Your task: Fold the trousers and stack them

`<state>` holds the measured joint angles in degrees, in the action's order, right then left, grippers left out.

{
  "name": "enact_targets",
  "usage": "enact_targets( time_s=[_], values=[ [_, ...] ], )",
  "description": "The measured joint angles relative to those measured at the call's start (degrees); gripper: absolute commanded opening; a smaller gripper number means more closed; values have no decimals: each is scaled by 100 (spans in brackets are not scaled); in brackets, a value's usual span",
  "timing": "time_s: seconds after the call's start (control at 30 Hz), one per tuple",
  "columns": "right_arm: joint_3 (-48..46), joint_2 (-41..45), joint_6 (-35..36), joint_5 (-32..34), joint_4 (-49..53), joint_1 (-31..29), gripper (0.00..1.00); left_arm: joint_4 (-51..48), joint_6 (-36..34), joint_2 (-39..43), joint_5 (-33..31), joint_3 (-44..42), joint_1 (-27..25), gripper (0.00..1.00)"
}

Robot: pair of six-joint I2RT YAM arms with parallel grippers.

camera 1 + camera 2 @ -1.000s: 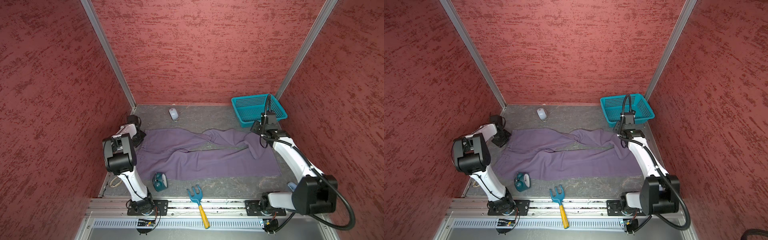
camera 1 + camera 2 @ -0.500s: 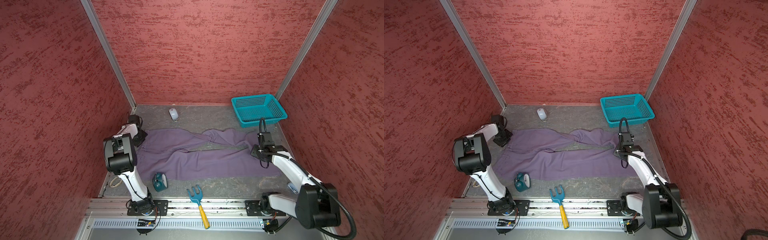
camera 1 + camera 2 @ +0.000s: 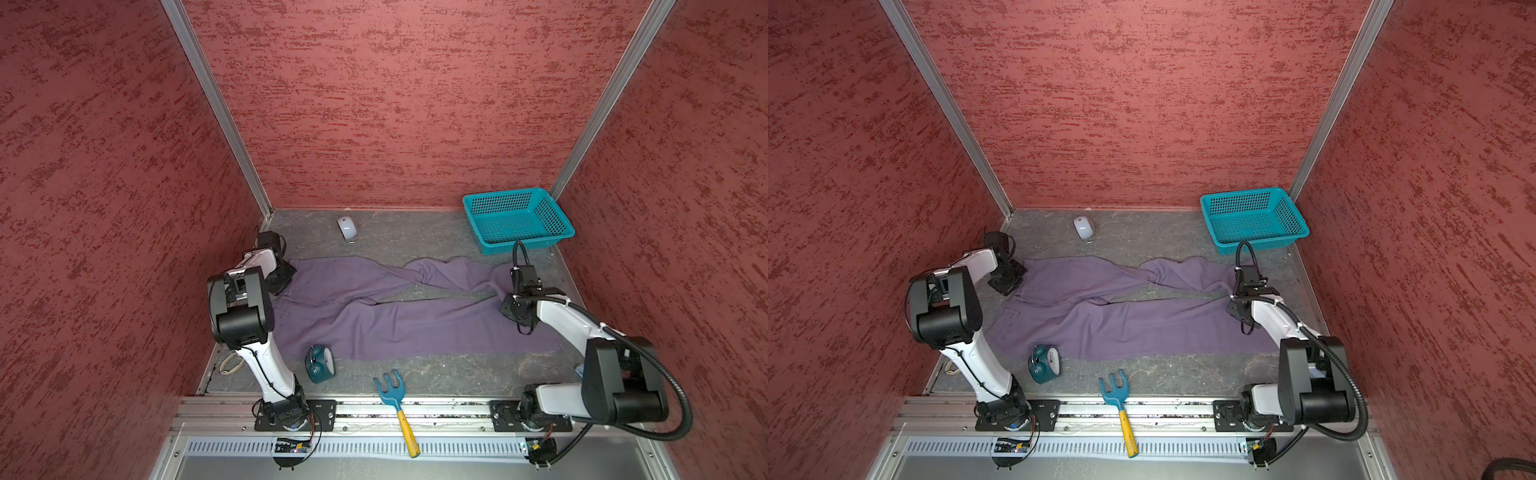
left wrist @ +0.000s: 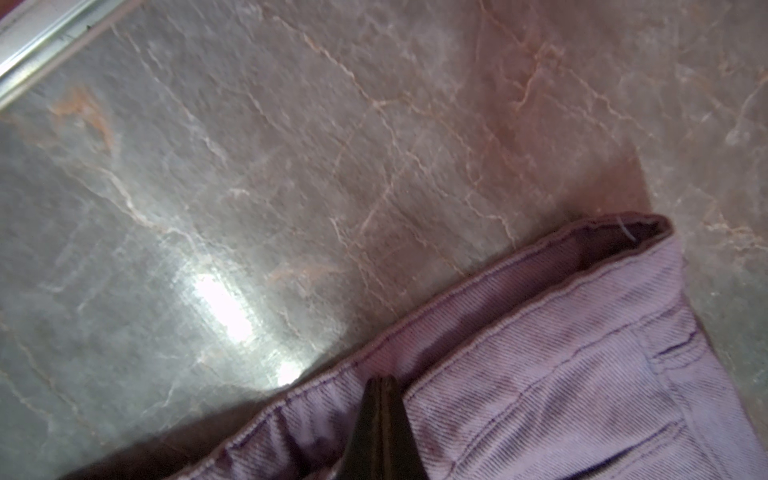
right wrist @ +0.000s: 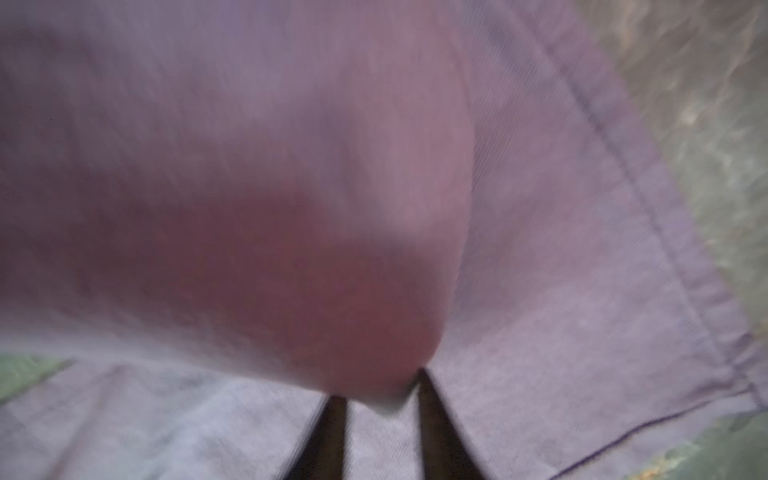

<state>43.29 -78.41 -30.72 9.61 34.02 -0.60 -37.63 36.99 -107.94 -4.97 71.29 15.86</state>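
- The soft purple-grey cloth trousers lie spread across the grey marbled tabletop, waistband at the left, legs reaching right toward a teal plastic mesh basket.
- The left gripper pinches the waistband, jaws pressed together.
- The right gripper is closing on a raised fold of cloth at the leg ends; the wrist view is blurred.

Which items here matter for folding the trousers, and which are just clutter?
Job: trousers; left gripper, shut on the cloth, and right gripper, still closing on it.
Lying about: teal basket; mouse; alarm clock; toy rake.
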Motion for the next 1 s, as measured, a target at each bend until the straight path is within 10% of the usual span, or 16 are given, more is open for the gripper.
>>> enact_targets(
  time_s=[0.8,1.0],
  values=[
    [2380,2535,-37,1502,2216,369,0,282,605,1847,-240,-782,890,0],
    [2302,1067,-28,1241,1552,577,0,393,407,1510,-46,-634,356,62]
  ],
)
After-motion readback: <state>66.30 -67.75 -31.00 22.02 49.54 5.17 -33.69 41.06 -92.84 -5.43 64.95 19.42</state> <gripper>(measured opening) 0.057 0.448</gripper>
